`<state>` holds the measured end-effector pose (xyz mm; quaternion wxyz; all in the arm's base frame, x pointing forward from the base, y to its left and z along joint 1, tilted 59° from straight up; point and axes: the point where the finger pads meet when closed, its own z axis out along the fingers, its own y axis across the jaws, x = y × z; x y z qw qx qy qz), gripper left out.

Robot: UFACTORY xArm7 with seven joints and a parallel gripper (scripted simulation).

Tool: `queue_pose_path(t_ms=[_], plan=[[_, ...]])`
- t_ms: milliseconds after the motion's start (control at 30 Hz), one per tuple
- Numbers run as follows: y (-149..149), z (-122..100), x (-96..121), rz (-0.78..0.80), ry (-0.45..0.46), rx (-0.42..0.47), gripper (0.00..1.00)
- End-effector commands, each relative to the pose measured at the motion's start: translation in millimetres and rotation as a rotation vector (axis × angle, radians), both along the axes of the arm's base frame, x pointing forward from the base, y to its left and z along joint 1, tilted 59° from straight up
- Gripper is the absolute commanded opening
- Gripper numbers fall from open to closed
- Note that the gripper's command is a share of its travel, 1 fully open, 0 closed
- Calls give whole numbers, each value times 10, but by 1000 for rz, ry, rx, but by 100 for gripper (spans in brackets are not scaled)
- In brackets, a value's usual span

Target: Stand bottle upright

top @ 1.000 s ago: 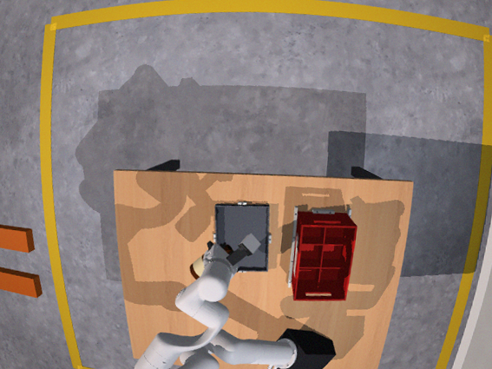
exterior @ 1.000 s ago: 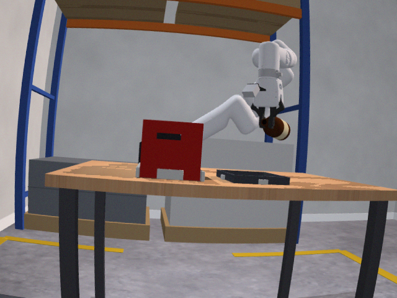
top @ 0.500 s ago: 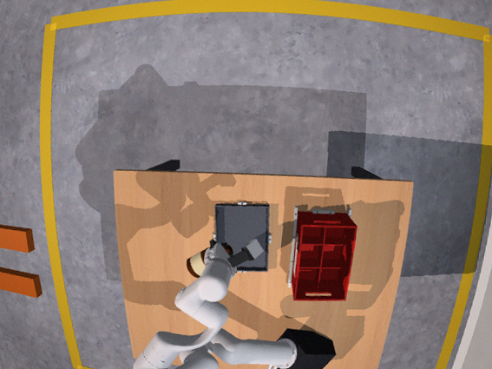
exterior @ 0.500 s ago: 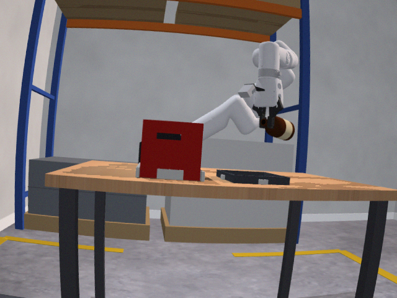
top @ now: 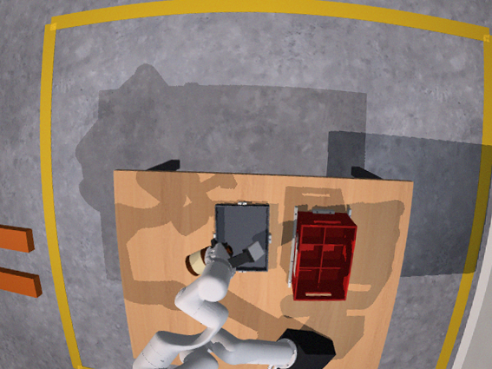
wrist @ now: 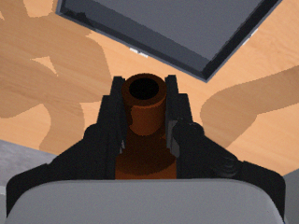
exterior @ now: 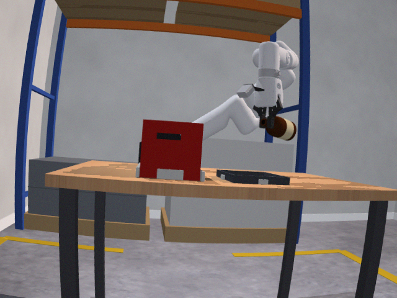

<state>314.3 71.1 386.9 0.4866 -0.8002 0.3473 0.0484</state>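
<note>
From the wrist view you only get the one brown bottle's [wrist: 145, 112] neck and open mouth; its body is hidden behind the gripper [wrist: 146, 122]. The jaws are clamped on that neck, holding it lying sideways, high over the worktop [exterior: 224, 189]. One dark tray [wrist: 187, 28] sits below and ahead, cut off by the frame. One red crate [exterior: 171, 149] stands further off, out of the frame.
</note>
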Motion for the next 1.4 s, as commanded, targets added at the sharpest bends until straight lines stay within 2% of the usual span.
queue_pose_path(t_ms=[0,367,800,1367], plan=[[-12,12,5,-3,-3,1,0],[-12,12,5,-7,4,3,0],[-12,12,5,-56,81,28,0],[-12,12,5,-75,110,37,0]])
